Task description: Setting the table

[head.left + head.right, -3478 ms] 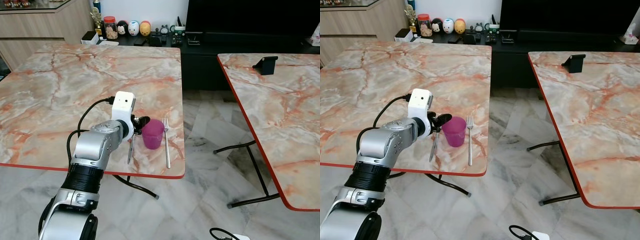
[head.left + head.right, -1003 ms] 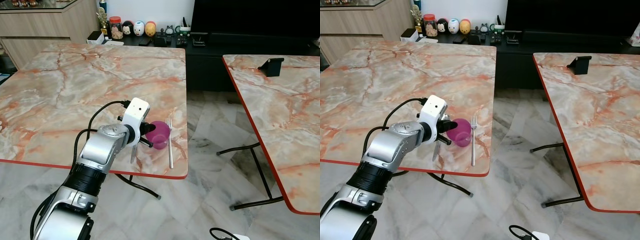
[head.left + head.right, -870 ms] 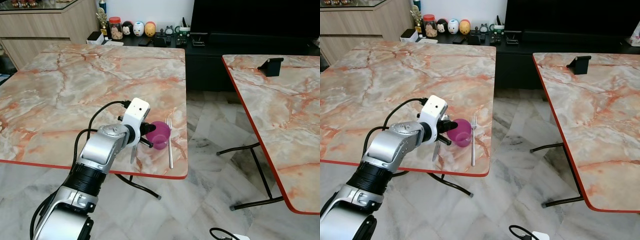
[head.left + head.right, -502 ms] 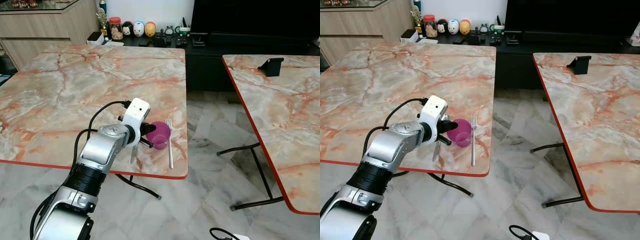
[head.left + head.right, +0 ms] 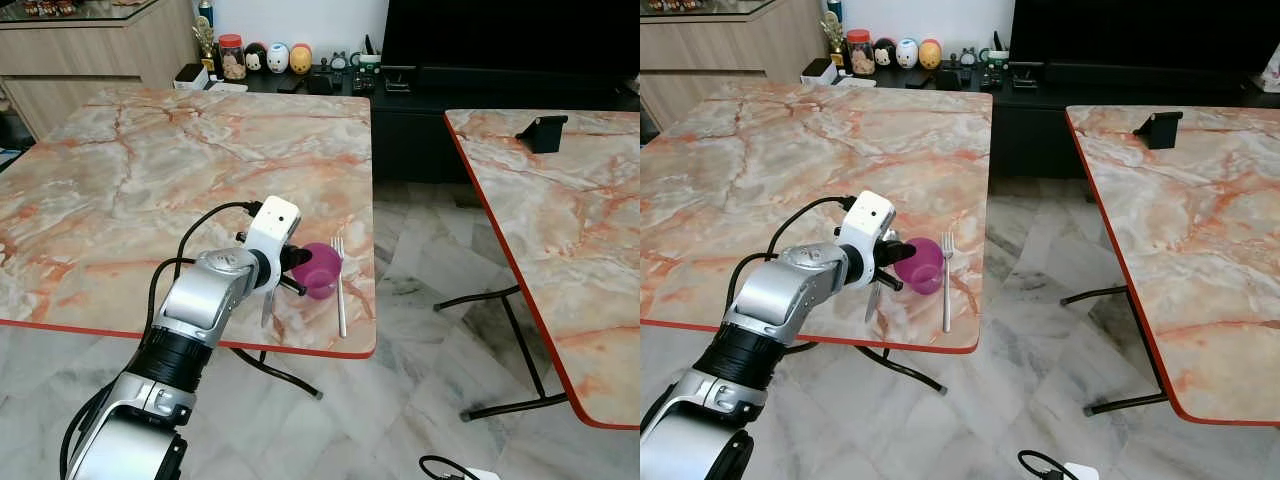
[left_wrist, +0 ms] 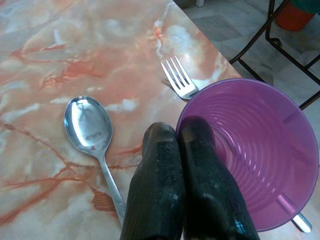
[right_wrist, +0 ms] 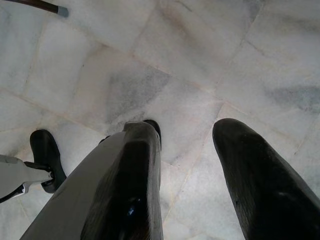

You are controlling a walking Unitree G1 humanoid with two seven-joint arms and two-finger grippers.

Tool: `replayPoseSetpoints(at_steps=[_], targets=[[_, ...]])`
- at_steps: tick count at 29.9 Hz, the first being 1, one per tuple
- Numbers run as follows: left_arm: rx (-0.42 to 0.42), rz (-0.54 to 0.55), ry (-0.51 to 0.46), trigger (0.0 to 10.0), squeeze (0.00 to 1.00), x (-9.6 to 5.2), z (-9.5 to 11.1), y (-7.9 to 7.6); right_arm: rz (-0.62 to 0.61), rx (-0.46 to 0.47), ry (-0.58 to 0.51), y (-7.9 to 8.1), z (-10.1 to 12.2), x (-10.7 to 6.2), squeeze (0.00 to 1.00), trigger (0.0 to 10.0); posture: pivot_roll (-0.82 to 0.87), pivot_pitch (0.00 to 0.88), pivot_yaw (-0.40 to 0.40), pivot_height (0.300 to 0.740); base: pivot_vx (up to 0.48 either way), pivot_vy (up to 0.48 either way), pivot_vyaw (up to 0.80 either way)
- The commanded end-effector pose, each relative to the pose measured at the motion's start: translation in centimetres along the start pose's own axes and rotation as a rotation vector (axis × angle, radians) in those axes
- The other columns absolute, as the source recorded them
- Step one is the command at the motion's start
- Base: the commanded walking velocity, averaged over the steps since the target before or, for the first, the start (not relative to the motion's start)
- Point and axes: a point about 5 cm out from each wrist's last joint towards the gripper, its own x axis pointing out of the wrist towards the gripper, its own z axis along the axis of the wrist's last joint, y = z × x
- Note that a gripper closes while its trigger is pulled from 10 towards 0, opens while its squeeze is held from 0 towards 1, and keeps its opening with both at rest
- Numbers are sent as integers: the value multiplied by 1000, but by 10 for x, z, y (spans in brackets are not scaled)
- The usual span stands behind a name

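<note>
Cup (image 5: 318, 270) is upright near the bench's (image 5: 150, 180) near right corner, left gripper (image 6: 181, 145) pinching its rim, jaws closed tight on it. Spoon (image 6: 89, 131) lies just left of it, fork (image 5: 339, 290) just right. Right gripper (image 7: 192, 150) hangs over the floor (image 7: 165, 60), jaws apart, holding nothing.

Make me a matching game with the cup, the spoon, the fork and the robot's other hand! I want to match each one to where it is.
Things:
1. purple cup
2. spoon
3. fork
4. right gripper

Places or states:
A. lying on the table on the cup's right, near the edge
B. open, hanging above the tiled floor
C. pinched at the rim by the left gripper
D. lying on the table on the cup's left

Pairs: 1-C, 2-D, 3-A, 4-B
</note>
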Motion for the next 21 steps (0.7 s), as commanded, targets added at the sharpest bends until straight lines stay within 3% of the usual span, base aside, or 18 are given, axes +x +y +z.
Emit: replayPoseSetpoints(at_steps=[1, 2, 3, 5, 13, 21], targets=[[14, -3, 12, 0, 0, -2, 0, 0, 2, 9, 10, 1, -2, 0, 0, 10000, 118, 0, -6, 711, 0, 0, 0], [15, -4, 12, 0, 0, -2, 0, 0, 2, 9, 10, 1, -2, 0, 0, 10000, 118, 0, -6, 711, 0, 0, 0], [-69, 84, -238, 10000, 0, -14, 16, 7, 0, -2, 15, -1, -3, 0, 0, 10000, 133, 0, -42, 711, 0, 0, 0], [-213, 288, -595, 10000, 0, -48, 30, 29, -3, -18, 21, -4, -5, -1, 0, 10000, 131, 0, -41, 711, 0, 0, 0], [-208, 327, -662, 10000, 0, -53, 35, 31, -4, -11, 19, -3, -5, -1, 0, 10000, 130, 0, -37, 711, 0, 0, 0], [-158, 421, -707, 10000, 0, -58, 17, 33, -13, 11, 6, -4, -3, -1, 0, 10000, 130, 0, -41, 711, 0, 0, 0]])
